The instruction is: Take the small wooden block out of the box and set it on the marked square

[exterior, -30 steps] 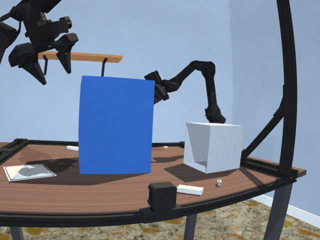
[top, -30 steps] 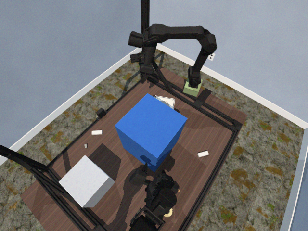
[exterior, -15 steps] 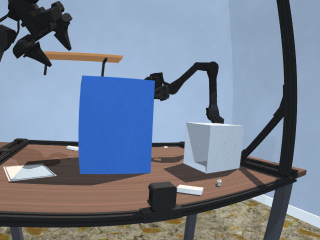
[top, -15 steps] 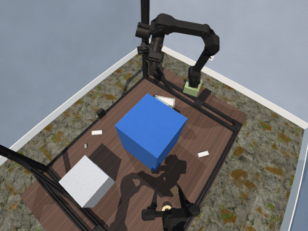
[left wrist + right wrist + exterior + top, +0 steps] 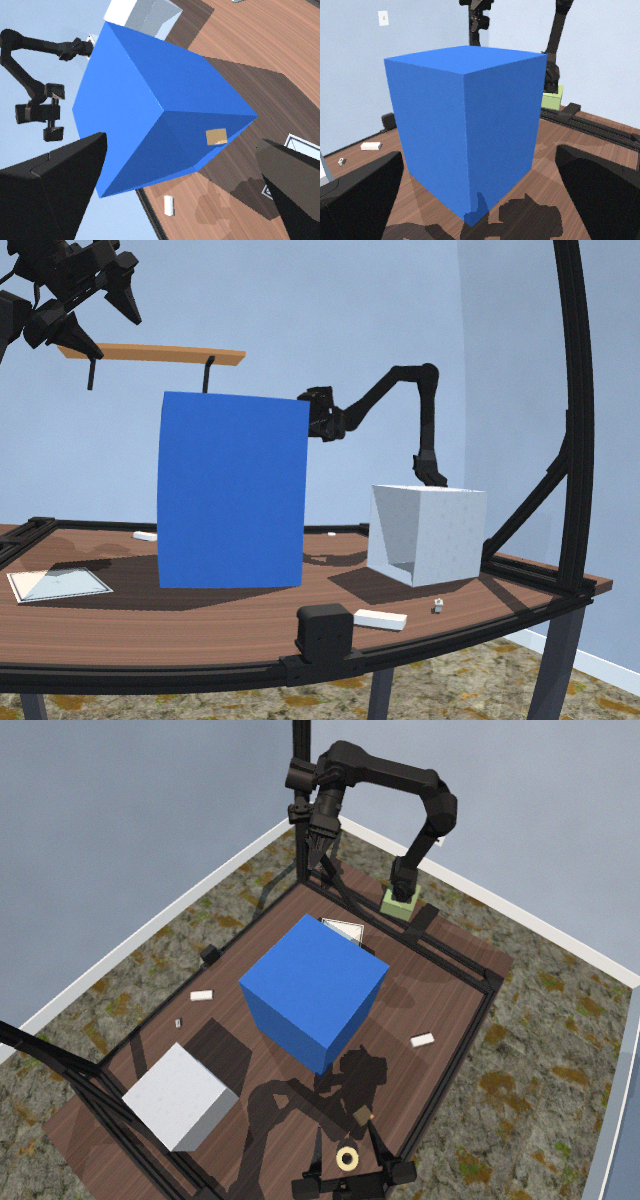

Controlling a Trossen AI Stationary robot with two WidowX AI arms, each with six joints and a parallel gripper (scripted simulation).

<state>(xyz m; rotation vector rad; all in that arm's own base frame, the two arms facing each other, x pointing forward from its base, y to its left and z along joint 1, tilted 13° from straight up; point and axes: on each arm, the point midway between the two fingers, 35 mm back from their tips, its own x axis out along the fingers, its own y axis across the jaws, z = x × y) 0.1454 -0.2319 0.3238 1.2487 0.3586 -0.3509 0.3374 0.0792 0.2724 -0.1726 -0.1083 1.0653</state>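
A tall blue box (image 5: 312,988) stands mid-table. In the left wrist view its darker side (image 5: 194,140) faces the marked square (image 5: 300,143), and a small tan block (image 5: 215,136) shows low within that side. The square also shows behind the box (image 5: 345,929) and at the table's left (image 5: 59,585). My left gripper (image 5: 100,317) (image 5: 316,849) is open and empty, high above the square's end of the table. My right gripper (image 5: 323,418) is open and empty, level with the box's top and beyond its far side; the box edge partly hides it.
A white box (image 5: 178,1097) stands in a table corner. A brown cube (image 5: 363,1115) and a tape roll (image 5: 347,1158) lie near the right arm's base. Small white bars (image 5: 201,995) (image 5: 422,1039) lie on the table. Black frame posts ring the table.
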